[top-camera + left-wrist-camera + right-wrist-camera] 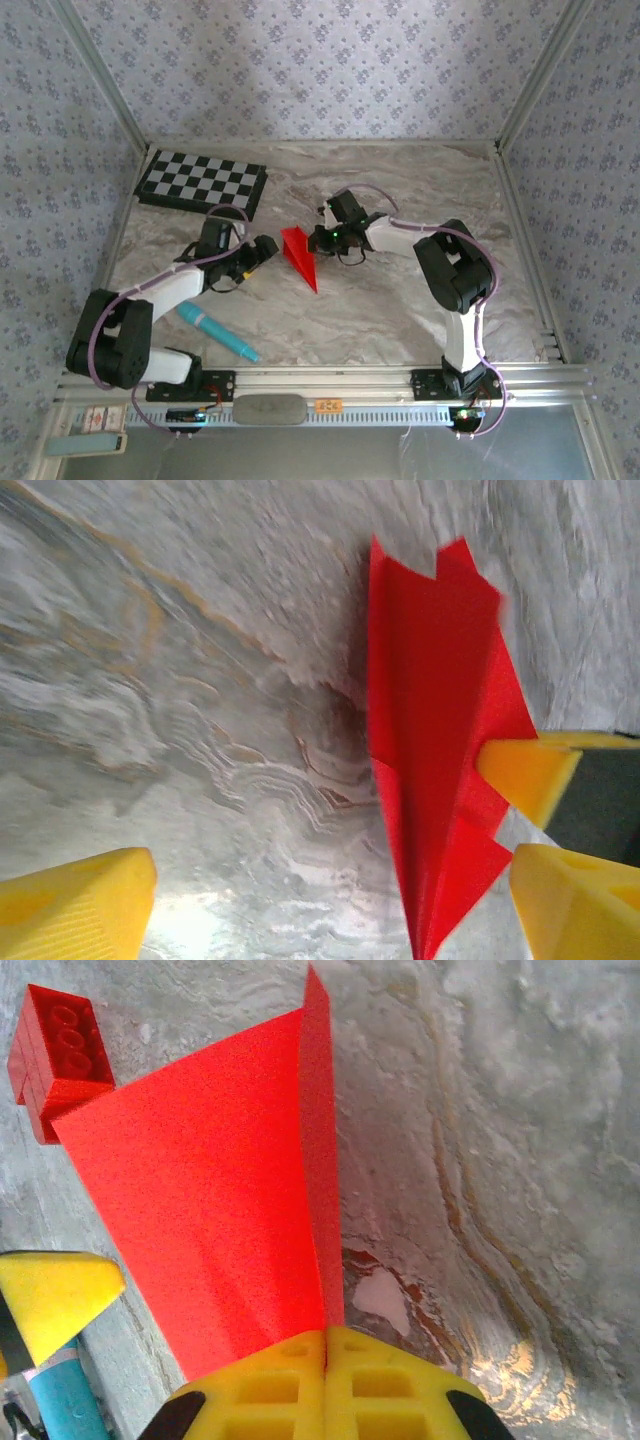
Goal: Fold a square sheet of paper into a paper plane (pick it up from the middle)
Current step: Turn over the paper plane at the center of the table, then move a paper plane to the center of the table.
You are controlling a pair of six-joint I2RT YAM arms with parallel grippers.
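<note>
1. Pen (218, 333): it lies nearest the arm bases, well apart from the plane. The likely trouble here is a low swing of the left arm's elbow, which could roll it across the table (400, 320).
2. Plane (300, 258): a narrow red dart lying mid-table between the two grippers, with its point toward the near edge. In the right wrist view one wing stands up off the marble. If it were let go now, I judge the creases could spring open and the shape loosen.
3. Left gripper (262, 250): its jaws are wide, and in its own wrist view the plane's flank sits just inside one finger (575, 900). If they close off the crease, they would crumple that wing. If they pull while the other end is pinned, the thin paper could tear.
4. Right gripper (325, 1345): its jaws are pinched together on a fold of the plane. The hold is small, so a sideways tug could slide the paper out or rip it at the pinch.
5. Block (58, 1055): a red studded brick beyond the wing in the right wrist view. A plane dragged that way could snag on it.
6. Board (200, 180): it is at the far left, its near corner close behind the left gripper, and at risk even from a short move.
</note>
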